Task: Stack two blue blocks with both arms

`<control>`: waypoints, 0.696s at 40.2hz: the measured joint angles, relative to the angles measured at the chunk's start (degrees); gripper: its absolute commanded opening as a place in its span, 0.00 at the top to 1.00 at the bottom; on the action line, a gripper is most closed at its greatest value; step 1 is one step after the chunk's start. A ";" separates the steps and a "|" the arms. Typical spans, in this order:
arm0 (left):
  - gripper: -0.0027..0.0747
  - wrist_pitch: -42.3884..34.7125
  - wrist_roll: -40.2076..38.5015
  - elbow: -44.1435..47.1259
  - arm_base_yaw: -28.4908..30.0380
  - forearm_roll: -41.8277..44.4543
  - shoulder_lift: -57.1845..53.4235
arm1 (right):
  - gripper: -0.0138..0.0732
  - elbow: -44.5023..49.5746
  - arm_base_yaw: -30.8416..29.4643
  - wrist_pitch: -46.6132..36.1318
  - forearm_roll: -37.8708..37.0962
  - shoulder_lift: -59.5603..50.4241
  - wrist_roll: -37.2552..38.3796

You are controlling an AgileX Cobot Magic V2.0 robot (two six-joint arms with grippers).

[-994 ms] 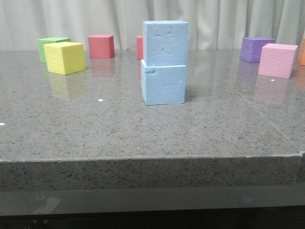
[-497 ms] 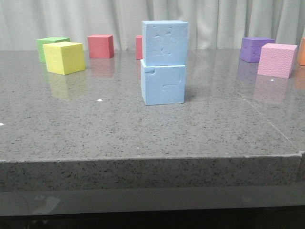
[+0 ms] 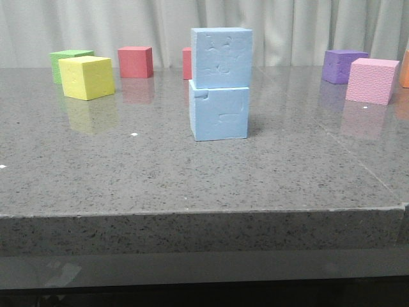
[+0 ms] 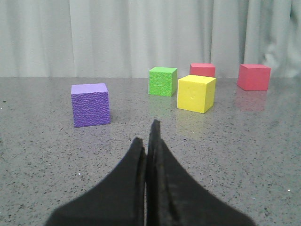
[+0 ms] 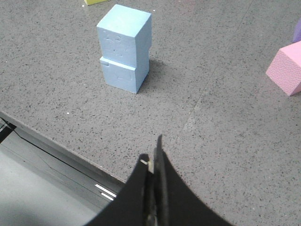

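Note:
Two pale blue blocks stand stacked in the middle of the table. The upper blue block (image 3: 222, 57) rests squarely on the lower blue block (image 3: 220, 114). The right wrist view shows the same stack, upper block (image 5: 124, 35) on lower block (image 5: 120, 75). My right gripper (image 5: 153, 151) is shut and empty, hanging over the table's front edge well back from the stack. My left gripper (image 4: 146, 134) is shut on nothing, low over the grey tabletop, pointing towards other cubes. Neither gripper appears in the front view.
Yellow (image 3: 87, 77), green (image 3: 67, 59) and red (image 3: 135, 62) cubes sit at the back left, with another red cube (image 3: 186, 62) behind the stack. Purple (image 3: 343, 66) and pink (image 3: 372, 80) cubes are at the back right. The table's front edge (image 3: 204, 214) is near.

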 measured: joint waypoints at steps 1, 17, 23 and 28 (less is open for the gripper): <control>0.99 0.00 0.02 0.00 0.00 0.00 0.00 | 0.88 0.00 0.00 0.00 0.00 0.00 0.00; 0.99 -0.03 0.02 0.00 0.00 0.00 0.00 | 0.88 4.49 -2.94 -3.46 -0.10 -2.73 -0.11; 0.99 -0.03 0.02 0.00 0.00 0.00 0.00 | 0.88 16.69 -12.16 -14.07 -0.71 -11.98 -0.20; 0.99 -0.03 0.02 0.00 0.00 0.00 0.00 | 0.88 29.58 -15.70 -25.21 -0.90 -21.35 -0.23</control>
